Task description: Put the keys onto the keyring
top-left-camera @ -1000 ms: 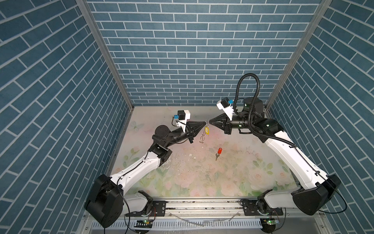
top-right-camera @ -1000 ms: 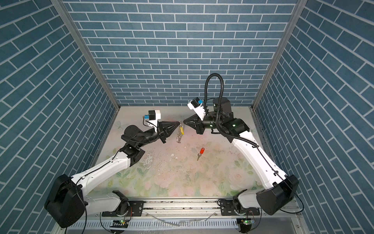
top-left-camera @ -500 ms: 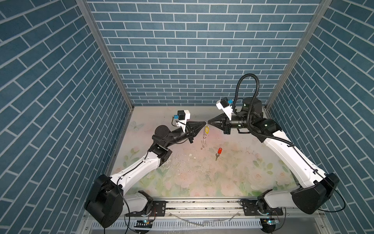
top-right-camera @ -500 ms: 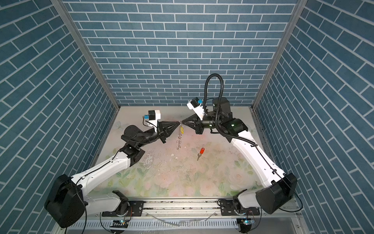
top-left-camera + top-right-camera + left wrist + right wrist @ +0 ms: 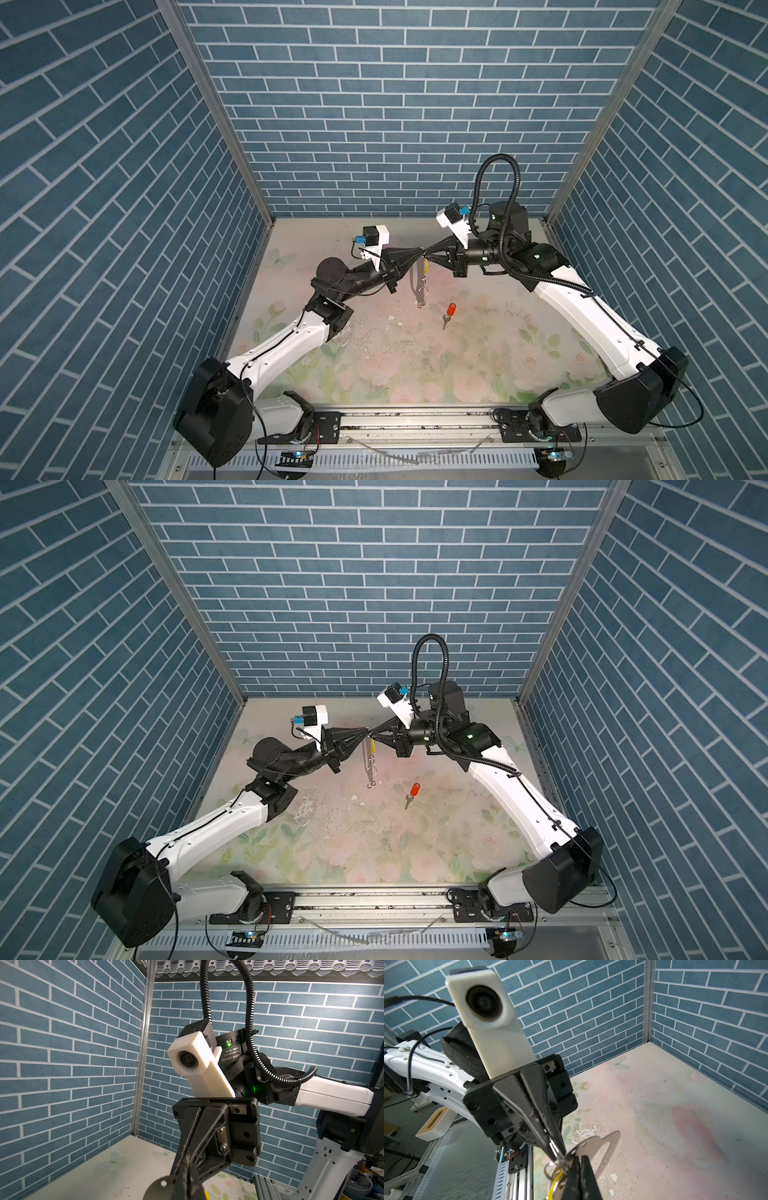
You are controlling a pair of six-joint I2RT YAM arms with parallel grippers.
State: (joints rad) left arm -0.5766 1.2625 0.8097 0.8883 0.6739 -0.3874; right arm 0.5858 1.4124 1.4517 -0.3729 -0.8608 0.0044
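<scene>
Both grippers meet tip to tip in mid-air above the back of the mat. In both top views my left gripper [image 5: 420, 250] [image 5: 365, 731] is shut on the top of the keyring [image 5: 415, 278] [image 5: 365, 759], whose flat grey metal piece hangs straight down with silver rings [image 5: 422, 291] along it. My right gripper [image 5: 428, 252] [image 5: 579, 1158] is shut on the silver key [image 5: 593, 1145] with the yellow tag [image 5: 425, 266] [image 5: 556, 1184], pressed against a ring [image 5: 556, 1152]. The red-tagged key [image 5: 450, 310] [image 5: 414, 789] lies alone on the mat, below and right of the metal piece.
A floral mat [image 5: 457, 365] covers the floor, with white flecks [image 5: 390, 318] near the middle. Blue brick walls close in the back and both sides. A metal rail [image 5: 415, 419] with the arm bases runs along the front edge.
The keyring's metal piece has swung from a slant to hang straight down. The right gripper has edged left up to the left gripper's tip and closed a little tighter.
</scene>
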